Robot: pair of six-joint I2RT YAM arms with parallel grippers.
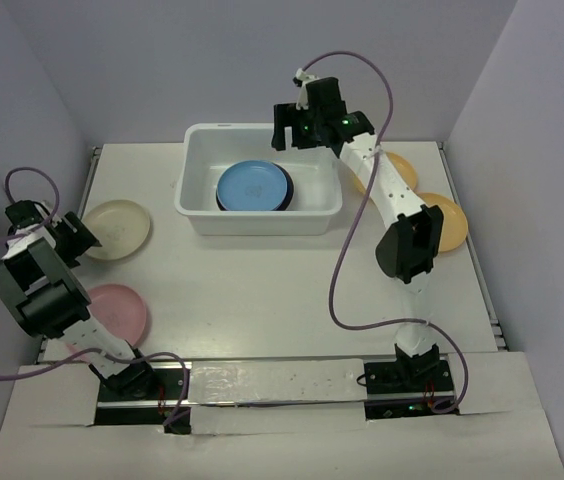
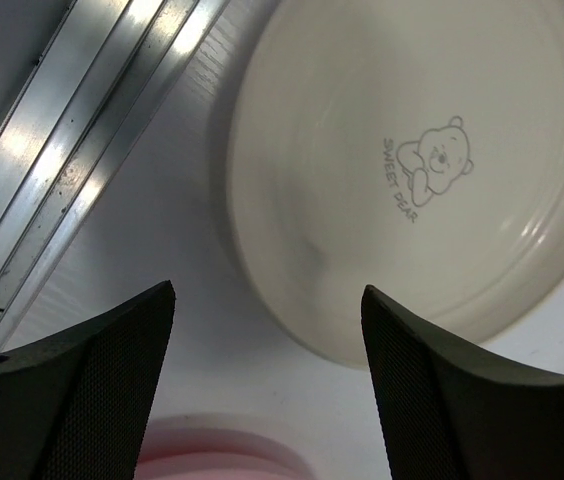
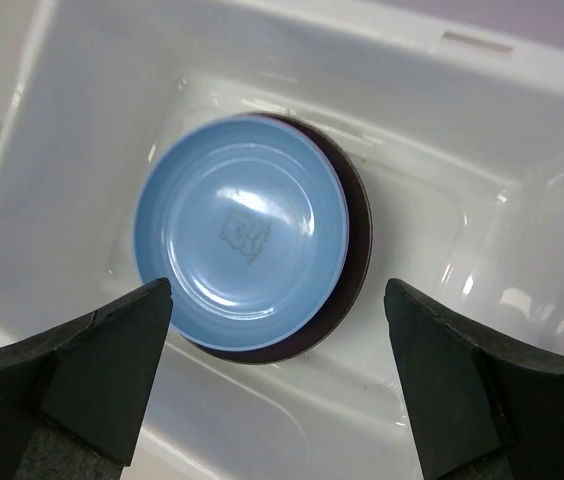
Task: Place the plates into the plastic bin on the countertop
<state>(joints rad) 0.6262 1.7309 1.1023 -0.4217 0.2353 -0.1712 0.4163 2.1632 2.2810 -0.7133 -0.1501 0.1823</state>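
The white plastic bin (image 1: 262,226) stands at the back middle of the countertop (image 1: 282,290). In it lies a blue plate (image 1: 253,186) on top of a dark brown plate (image 3: 359,250). My right gripper (image 1: 294,130) hovers open and empty over the bin's right side; in the right wrist view it (image 3: 277,330) is above the blue plate (image 3: 240,232). My left gripper (image 1: 74,236) is open and empty beside the cream plate (image 1: 117,229). In the left wrist view it (image 2: 267,320) is just short of the cream plate's (image 2: 412,170) near rim. A pink plate (image 1: 117,310) lies nearer the arm bases.
Two yellow-orange plates (image 1: 446,222) (image 1: 399,172) lie at the right, partly behind the right arm. An aluminium rail (image 2: 72,150) runs along the countertop's left edge. Lilac walls close in the left, back and right sides. The pink plate's rim (image 2: 222,460) shows between the left fingers.
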